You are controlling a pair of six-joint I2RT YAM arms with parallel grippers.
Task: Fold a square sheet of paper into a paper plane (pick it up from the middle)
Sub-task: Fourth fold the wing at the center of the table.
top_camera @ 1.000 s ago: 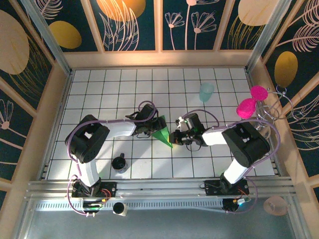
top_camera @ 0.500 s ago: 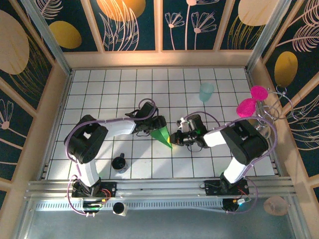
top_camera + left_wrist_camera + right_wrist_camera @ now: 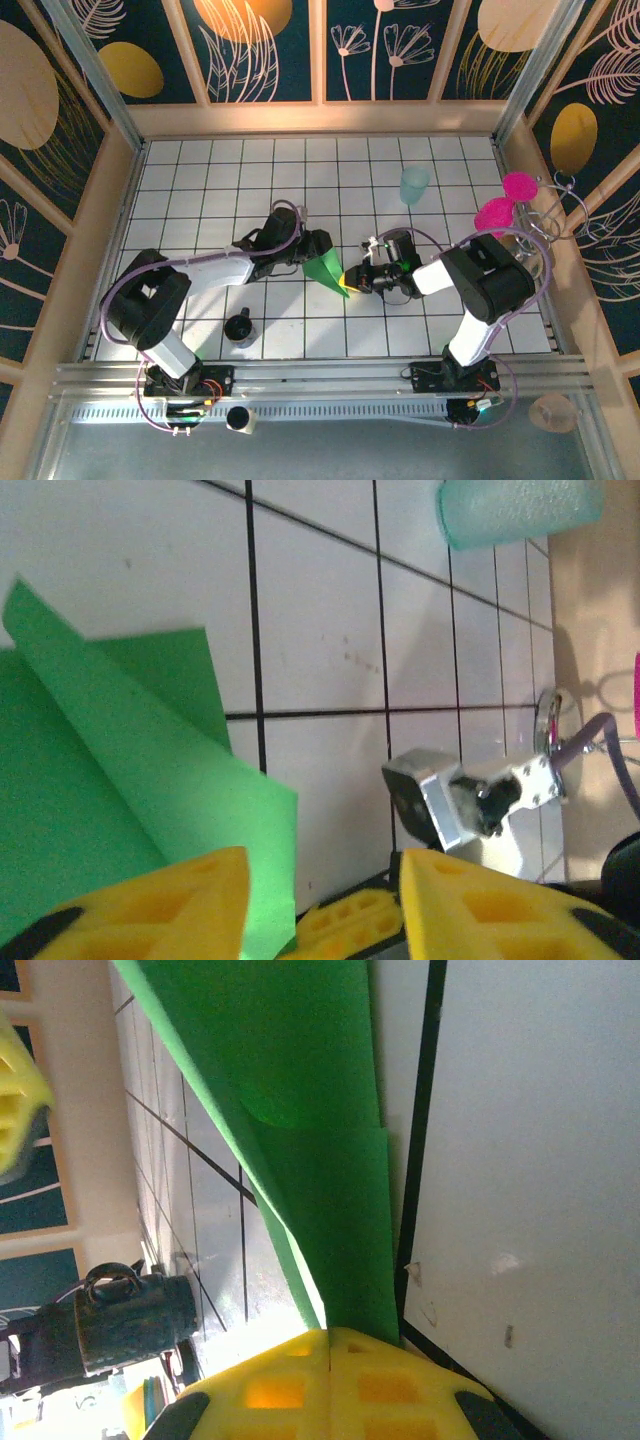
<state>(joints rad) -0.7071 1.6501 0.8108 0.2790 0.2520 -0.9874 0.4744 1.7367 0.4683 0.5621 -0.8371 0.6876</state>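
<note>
The square sheet of paper (image 3: 325, 267) is bright green and folded into a pointed wedge, its tip aimed at the lower right. My right gripper (image 3: 351, 280) is shut on that tip. In the right wrist view the paper (image 3: 300, 1110) runs up out of the closed yellow jaws of the right gripper (image 3: 330, 1338). My left gripper (image 3: 317, 249) sits at the wide upper end of the wedge. In the left wrist view the left gripper (image 3: 322, 862) has its jaws apart, and a raised flap of the paper (image 3: 130, 780) reaches the left finger (image 3: 160, 900).
A pale teal cup (image 3: 414, 185) stands upright at the back right. A dark mug (image 3: 239, 327) sits on the tiles in front of the left arm. Pink fluffy objects (image 3: 497, 215) hang by the right wall. Wooden walls (image 3: 110, 230) bound the tiled floor.
The left arm has risen and its gripper has closed in on the paper's wide end, jaws narrower than before. The right gripper has kept its hold on the tip.
</note>
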